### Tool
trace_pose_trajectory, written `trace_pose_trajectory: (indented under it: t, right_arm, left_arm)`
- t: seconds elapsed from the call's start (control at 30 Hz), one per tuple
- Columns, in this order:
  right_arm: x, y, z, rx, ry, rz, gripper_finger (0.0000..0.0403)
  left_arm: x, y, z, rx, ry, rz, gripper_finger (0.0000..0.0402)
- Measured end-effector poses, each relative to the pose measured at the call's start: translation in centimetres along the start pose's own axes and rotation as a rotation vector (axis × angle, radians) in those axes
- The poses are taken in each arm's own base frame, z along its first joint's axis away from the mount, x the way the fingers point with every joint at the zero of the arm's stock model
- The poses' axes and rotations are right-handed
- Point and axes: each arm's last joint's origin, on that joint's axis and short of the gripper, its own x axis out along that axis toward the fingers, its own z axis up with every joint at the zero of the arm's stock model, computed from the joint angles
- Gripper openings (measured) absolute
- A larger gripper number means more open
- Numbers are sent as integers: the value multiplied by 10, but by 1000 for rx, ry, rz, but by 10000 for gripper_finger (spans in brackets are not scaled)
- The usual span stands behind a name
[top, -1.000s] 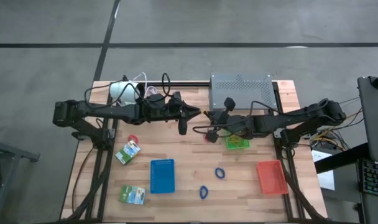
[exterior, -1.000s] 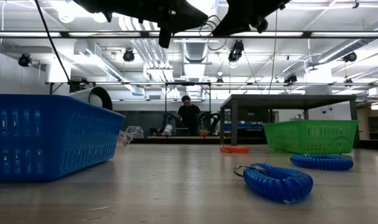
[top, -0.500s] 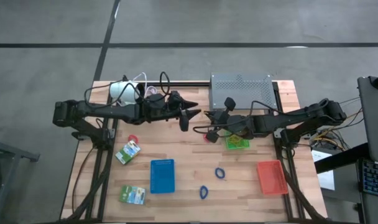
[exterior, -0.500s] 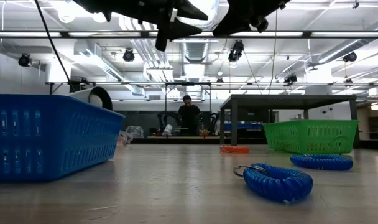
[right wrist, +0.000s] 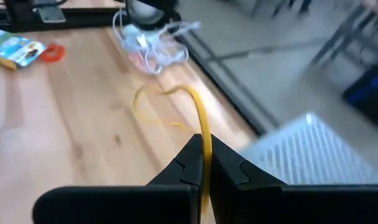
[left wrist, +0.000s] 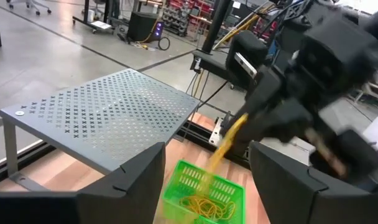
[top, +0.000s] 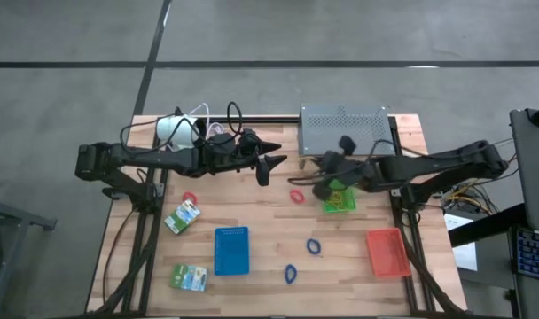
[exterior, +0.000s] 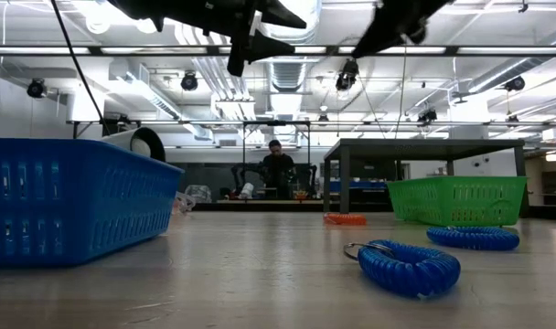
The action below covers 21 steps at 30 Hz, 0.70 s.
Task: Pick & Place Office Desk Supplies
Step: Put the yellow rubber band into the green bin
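Note:
My right gripper (top: 325, 184) hovers behind and to the left of the green tray (top: 339, 200), shut on a yellow rubber band (right wrist: 176, 96). The left wrist view shows more yellow bands (left wrist: 201, 203) lying in that tray. My left gripper (top: 271, 161) stands open at the table's middle, high above the top, with nothing between its fingers. On the wood lie two red loops (top: 296, 196) (top: 191, 198), two blue coiled loops (top: 314, 245) (top: 290, 273) and two green-and-white packets (top: 183, 215) (top: 189, 277). My right gripper pinches the yellow rubber band between its two shut fingers, on one stretch of its loop (right wrist: 206, 144). The rest of the band sticks out past the fingertips as a bent loop. From the left wrist view it slants down (left wrist: 229, 134) toward the green tray, clear of the table.
A grey perforated metal stand (top: 345, 129) stands at the far edge behind the green tray. A white cylinder with its cable (top: 174, 129) is at the far left. A blue tray (top: 231, 250) and a red tray (top: 386, 251) sit toward the near edge.
My left gripper has opened wide while staying where it was. My right gripper has drawn away from it toward the table's right edge, carrying the yellow band toward the green tray. A red loop that it covered now shows.

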Motion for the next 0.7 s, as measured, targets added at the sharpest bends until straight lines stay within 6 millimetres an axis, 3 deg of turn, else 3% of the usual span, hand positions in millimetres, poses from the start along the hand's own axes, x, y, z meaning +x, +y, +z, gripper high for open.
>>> trace_pose_trajectory:
  t: [0.33, 0.53, 0.7]
  right_arm:
    - [-51, -34, 1, 179, 228, 181, 8]
    - [-56, -38, 0, 156, 299, 183, 8]
    - [-49, -32, -17, 125, 467, 212, 8]
  left_arm:
    - [0, 4, 1, 3, -21, 61, 224]
    - [0, 11, 3, 3, -76, 226, 224]
    - [0, 15, 4, 2, -81, 253, 220]
